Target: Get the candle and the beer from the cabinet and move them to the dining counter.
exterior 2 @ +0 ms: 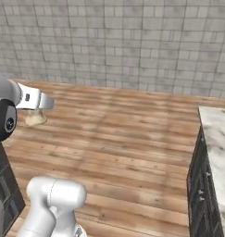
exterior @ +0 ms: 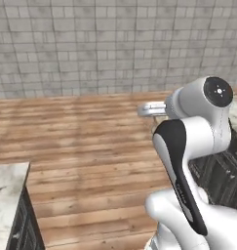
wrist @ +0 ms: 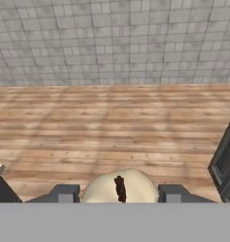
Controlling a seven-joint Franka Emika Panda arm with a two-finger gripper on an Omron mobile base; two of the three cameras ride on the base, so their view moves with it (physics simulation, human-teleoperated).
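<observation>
The candle [wrist: 119,185], a cream lumpy wax piece with a dark wick, sits between the two dark fingertips [wrist: 64,194] of my gripper [wrist: 119,194], which is shut on it. From the right base view the candle [exterior 2: 35,118] hangs just under the white hand [exterior 2: 36,101], high above the wooden floor. In the left base view the hand [exterior: 150,108] reaches out past the arm's upper joint. The beer and the cabinet are out of view. I cannot tell whether any marble top here is the dining counter.
A marble-topped unit with dark fronts [exterior 2: 218,139] stands at the right, also seen as a dark panel [wrist: 225,160] in the hand view. Another marble top [exterior: 5,195] lies at the lower left. Wooden floor [exterior: 81,141] stretches ahead to a grey tiled wall [exterior: 90,44].
</observation>
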